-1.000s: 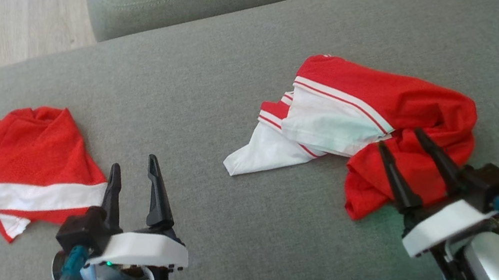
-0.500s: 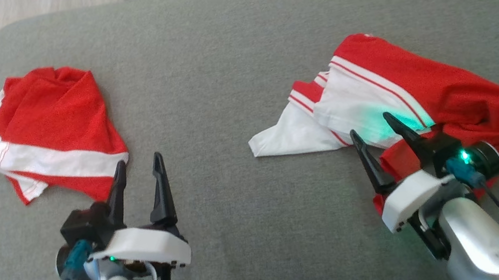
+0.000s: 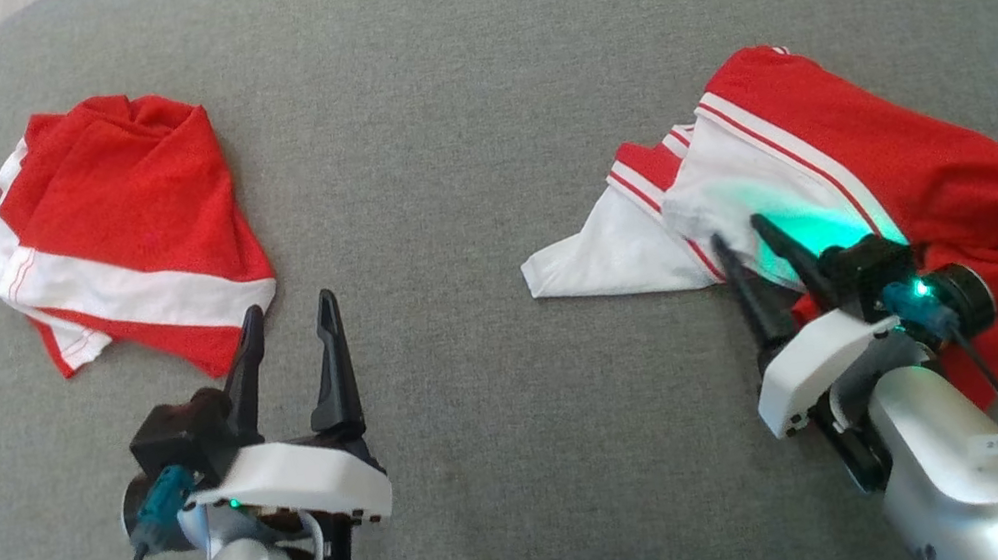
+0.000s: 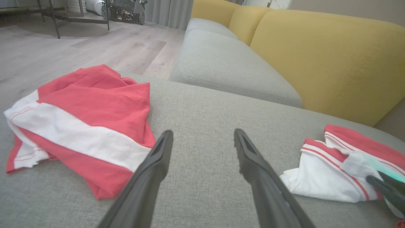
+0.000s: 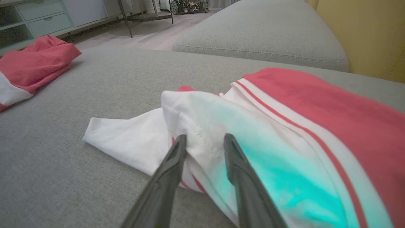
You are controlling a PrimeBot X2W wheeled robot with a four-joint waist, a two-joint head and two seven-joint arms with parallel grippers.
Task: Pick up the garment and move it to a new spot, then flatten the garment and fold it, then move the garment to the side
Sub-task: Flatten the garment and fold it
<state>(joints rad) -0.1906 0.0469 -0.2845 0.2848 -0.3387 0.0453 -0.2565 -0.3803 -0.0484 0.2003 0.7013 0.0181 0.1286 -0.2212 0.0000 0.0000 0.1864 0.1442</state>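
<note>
Garment [image 3: 936, 166] lies crumpled on the right half of the grey cushion [image 3: 450, 106], its red body bunched and a white, red-striped part spilling toward the cushion's middle. By my reading the task has barely begun: nothing is lifted, moved, flattened or folded yet. The right gripper [image 3: 738, 230] is down at the heap's near edge. Its fingers are drawn in on either side of a raised white fold [image 5: 196, 120] and are still closing on the cloth between them. The wrist view shows them still apart, with no firm grip yet. The left gripper [image 3: 288, 303] hovers over bare cushion left of the middle, fingers spread wide and holding nothing. A second red-and-white piece [image 3: 126, 231] sits loosely folded near the cushion's left end. The right forearm hides the heap's near-right portion, a green glow washes the white cloth, and the crumpling conceals sleeves, hems and overall shape.
</note>
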